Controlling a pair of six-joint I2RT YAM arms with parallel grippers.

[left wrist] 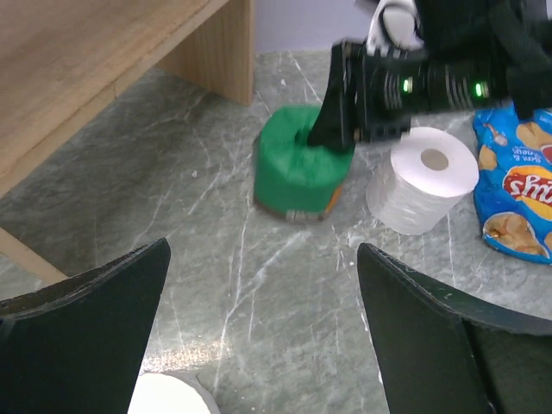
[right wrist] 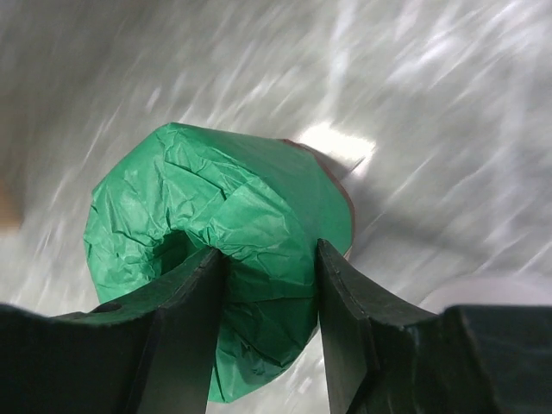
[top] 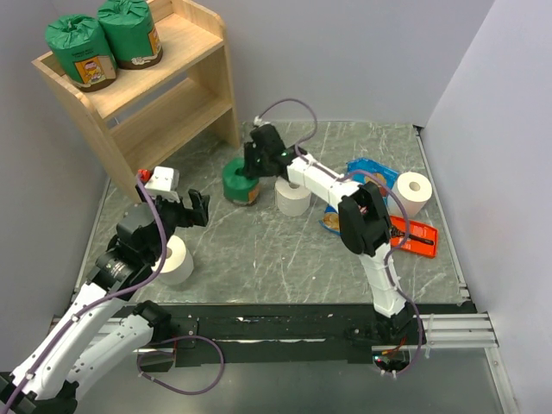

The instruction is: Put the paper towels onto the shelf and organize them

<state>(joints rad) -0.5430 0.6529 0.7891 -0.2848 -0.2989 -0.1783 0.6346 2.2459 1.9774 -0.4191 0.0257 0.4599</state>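
Directions are read on the top view, with 12 o'clock at the far edge of the table (top: 259,259).

1. Shelf. The shelf (top: 185,41) (left wrist: 95,60) stands in the far left corner, at 10 o'clock from the table centre. Two green-wrapped rolls stand upright and touching on its upper tier: the left shelf roll (top: 80,52) and the right shelf roll (top: 129,33).

2. Right gripper. The right arm reaches toward 11 o'clock. The right gripper (top: 256,164) (right wrist: 267,285) is clenched on the top of the table green roll (top: 240,185) (left wrist: 297,168) (right wrist: 224,216). This roll stands upright at 5 o'clock from the shelf, near its side panel. The right wrist view shows the fingers pinching crinkled wrap between them, one finger at the sunken centre of the roll. The left wrist view shows the roll's base on the table.

3. White rolls. The centre white roll (top: 293,198) (left wrist: 423,177) stands upright just beside the table green roll, at its 4 o'clock. The right white roll (top: 412,194) sits at 3 o'clock, near the right wall, with its hollow core showing. The near white roll (top: 177,261) (left wrist: 168,398) stands at 8 o'clock, just beside the left arm.

4. Left gripper. The left gripper (top: 194,209) (left wrist: 263,259) is released, jaws wide apart, with nothing between them. It hovers at 9 o'clock, pointed toward the table green roll.

5. Other items. The blue snack bag (top: 373,171) (left wrist: 517,194) and the red packet (top: 416,237) lie at 3 o'clock, partly under the right arm.
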